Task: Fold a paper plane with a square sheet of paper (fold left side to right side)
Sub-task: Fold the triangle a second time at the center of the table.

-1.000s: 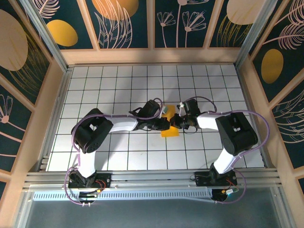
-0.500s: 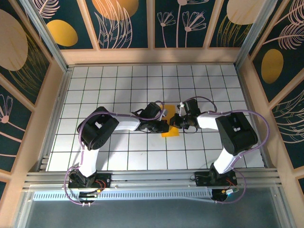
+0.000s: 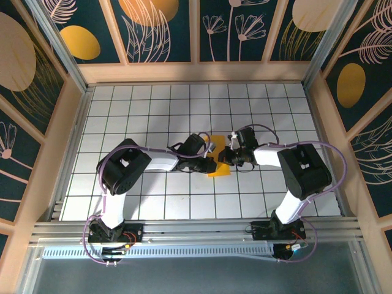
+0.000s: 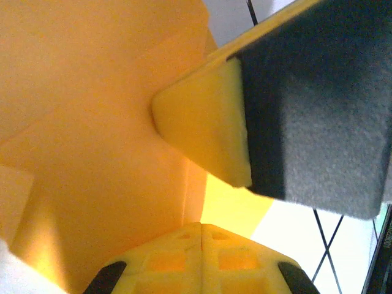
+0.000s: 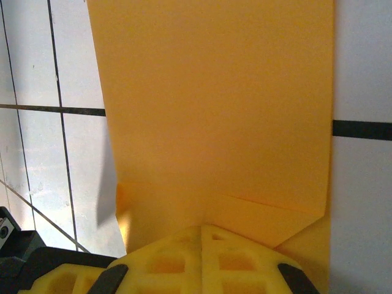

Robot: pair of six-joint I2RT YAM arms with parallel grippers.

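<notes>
The orange-yellow square sheet of paper [image 3: 219,169] lies folded into a strip about one tile wide at the table's middle. In the right wrist view, the paper [image 5: 214,92] shows a diagonal flap edge near the fingertips. My left gripper [image 3: 212,161] comes in from the left, shut, with its tip resting on the paper [image 4: 92,122]. The left gripper [image 4: 202,228] has its jaws pressed together. My right gripper [image 3: 226,156] comes from the right, also shut, with its tip [image 5: 202,228] on the paper. Its yellow finger [image 4: 208,128] hangs just above the sheet in the left wrist view.
The white gridded table [image 3: 153,110] is ringed by wooden walls [image 3: 196,72] with dark floral panels. Both arms reach inward from their bases at the near edge and meet over the paper. An aluminium rail [image 3: 196,229] runs along the front.
The left arm's elbow has swung slightly right and its gripper has shifted a little on the paper. The right arm and the paper have stayed put.
</notes>
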